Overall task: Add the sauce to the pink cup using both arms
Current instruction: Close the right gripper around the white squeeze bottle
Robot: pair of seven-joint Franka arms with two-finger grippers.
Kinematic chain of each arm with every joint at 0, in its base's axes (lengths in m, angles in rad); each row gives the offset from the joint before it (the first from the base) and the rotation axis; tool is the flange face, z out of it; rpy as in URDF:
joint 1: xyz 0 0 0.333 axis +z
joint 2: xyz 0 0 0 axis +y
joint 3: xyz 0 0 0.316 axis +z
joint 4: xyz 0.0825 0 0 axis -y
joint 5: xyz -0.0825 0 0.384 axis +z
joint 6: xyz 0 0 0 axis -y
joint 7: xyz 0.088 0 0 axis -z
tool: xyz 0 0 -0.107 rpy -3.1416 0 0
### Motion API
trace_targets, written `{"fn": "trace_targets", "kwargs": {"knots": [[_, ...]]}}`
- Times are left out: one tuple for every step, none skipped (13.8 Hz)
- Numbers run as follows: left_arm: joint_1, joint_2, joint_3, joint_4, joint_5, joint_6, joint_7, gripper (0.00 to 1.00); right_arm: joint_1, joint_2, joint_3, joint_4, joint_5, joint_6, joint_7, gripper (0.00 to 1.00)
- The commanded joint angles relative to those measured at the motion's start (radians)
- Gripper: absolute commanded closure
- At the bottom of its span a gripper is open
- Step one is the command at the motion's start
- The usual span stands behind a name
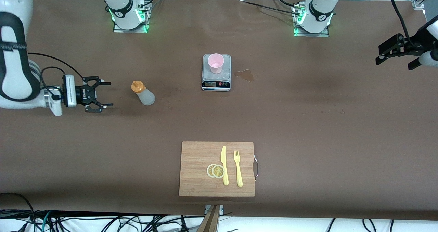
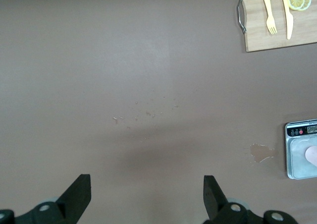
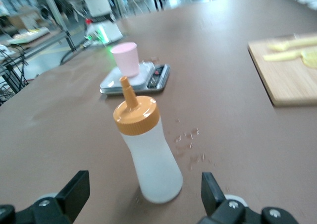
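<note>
The sauce bottle (image 1: pixel 143 93), whitish with an orange nozzle cap, stands upright on the brown table, toward the right arm's end from the scale. The pink cup (image 1: pixel 216 63) stands on the grey scale (image 1: pixel 216 85). My right gripper (image 1: pixel 110 94) is open and low, a short way from the bottle, not touching it. In the right wrist view the bottle (image 3: pixel 148 154) stands just ahead of my open right gripper (image 3: pixel 143 178), with the pink cup (image 3: pixel 125 58) farther off. My left gripper (image 1: pixel 379 55) is open and empty, held high over the left arm's end of the table; it also shows in the left wrist view (image 2: pixel 147 184).
A brownish spill stain (image 1: pixel 244 75) lies beside the scale. A wooden cutting board (image 1: pixel 196 156) near the front edge holds a yellow knife (image 1: pixel 224 165), a yellow fork (image 1: pixel 237 168) and lemon slices (image 1: pixel 215 170).
</note>
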Motion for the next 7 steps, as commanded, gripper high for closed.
{"fn": "trace_targets", "kwargs": {"knots": [[0.007, 0.036, 0.003, 0.041, -0.015, -0.022, 0.000, 0.00, -0.018, 0.073, 0.007, -0.024, 0.109, -0.058, -0.182, 0.00], [0.010, 0.036, 0.009, 0.043, -0.015, -0.022, -0.001, 0.00, -0.015, 0.093, 0.008, -0.038, 0.141, -0.064, -0.223, 0.00], [0.011, 0.036, 0.010, 0.050, -0.015, -0.022, -0.002, 0.00, -0.010, 0.113, 0.010, -0.050, 0.178, -0.066, -0.262, 0.00], [0.011, 0.035, 0.009, 0.069, -0.017, -0.022, -0.003, 0.00, -0.007, 0.129, 0.014, -0.059, 0.204, -0.064, -0.277, 0.00], [0.010, 0.036, 0.007, 0.072, -0.015, -0.027, -0.003, 0.00, -0.003, 0.137, 0.019, -0.066, 0.215, -0.061, -0.288, 0.00], [0.008, 0.038, 0.006, 0.070, -0.012, -0.027, -0.003, 0.00, 0.011, 0.148, 0.021, -0.069, 0.233, -0.057, -0.311, 0.00], [0.005, 0.041, 0.004, 0.070, -0.011, -0.027, -0.003, 0.00, 0.019, 0.165, 0.021, -0.072, 0.261, -0.063, -0.335, 0.00]]}}
